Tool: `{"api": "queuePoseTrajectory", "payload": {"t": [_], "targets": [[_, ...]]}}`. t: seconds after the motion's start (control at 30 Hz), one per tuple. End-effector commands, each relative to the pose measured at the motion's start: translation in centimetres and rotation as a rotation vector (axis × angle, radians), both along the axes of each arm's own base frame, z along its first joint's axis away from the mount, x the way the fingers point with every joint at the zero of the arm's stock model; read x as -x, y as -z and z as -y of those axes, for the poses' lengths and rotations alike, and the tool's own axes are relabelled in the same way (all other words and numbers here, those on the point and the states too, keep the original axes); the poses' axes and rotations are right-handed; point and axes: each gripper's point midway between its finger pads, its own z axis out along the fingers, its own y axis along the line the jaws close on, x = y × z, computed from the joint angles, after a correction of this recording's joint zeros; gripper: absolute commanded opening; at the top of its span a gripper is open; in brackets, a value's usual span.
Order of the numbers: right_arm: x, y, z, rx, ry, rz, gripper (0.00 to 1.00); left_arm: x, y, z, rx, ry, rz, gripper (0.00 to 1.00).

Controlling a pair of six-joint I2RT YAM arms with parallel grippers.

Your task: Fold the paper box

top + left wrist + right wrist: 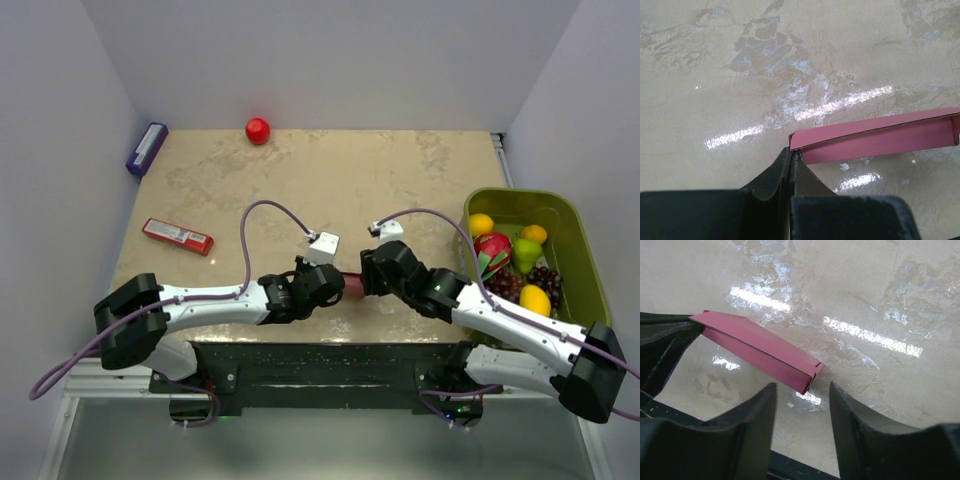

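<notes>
At the near middle of the table (400, 180), well right of the red packet (177, 236), the left gripper (791, 156) is pressed together on the left corner of the paper box (875, 137) and holds it well above the surface. The pink card is already creased into a long, shallow sleeve with one end flap turned in. It looks partly folded, and the walls and ends appear to need squaring and tucking. The right gripper (802, 390) stands spread just short of the box's right end, touching nothing. The table's near edge lies close below both grippers, so room to work is mostly forward over bare tabletop. The green fruit bin (575, 215) sits well apart at far right.
</notes>
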Motion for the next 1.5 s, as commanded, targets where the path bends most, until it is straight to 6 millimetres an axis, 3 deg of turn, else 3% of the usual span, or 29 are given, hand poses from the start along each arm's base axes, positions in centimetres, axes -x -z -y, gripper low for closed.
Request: {"api": "queuePoseTrajectory", "payload": {"t": [0.0, 0.2, 0.6, 0.73, 0.87, 0.97, 1.47], "targets": [[-0.2, -0.5, -0.1, 0.01, 0.002, -0.003, 0.45, 3.8, 5.8, -3.8, -0.225, 0.068, -0.2, 0.0], [-0.4, 0.2, 0.4, 0.043, 0.025, -0.01, 0.36, 3.8, 5.9, -3.9, -0.231, 0.068, -0.201, 0.0], [-1.3, 1.5, -0.2, 0.029, 0.03, -0.018, 0.3, 3.8, 5.9, -3.9, -0.233, 0.07, -0.202, 0.0], [-1.5, 1.7, 0.0, 0.034, 0.036, -0.02, 0.22, 3.8, 5.8, -3.9, -0.233, 0.071, -0.201, 0.0], [-1.6, 1.6, -0.1, 0.005, 0.032, -0.023, 0.06, 3.9, 6.2, -3.9, -0.243, 0.077, -0.204, 0.0], [-1.9, 1.7, 0.1, -0.032, 0.036, -0.04, 0.0, 4.0, 6.7, -4.2, -0.261, 0.078, -0.21, 0.0], [-2.1, 2.7, -0.1, -0.136, 0.034, -0.132, 0.0, 4.0, 7.3, -4.3, -0.313, 0.079, -0.209, 0.0]]}}
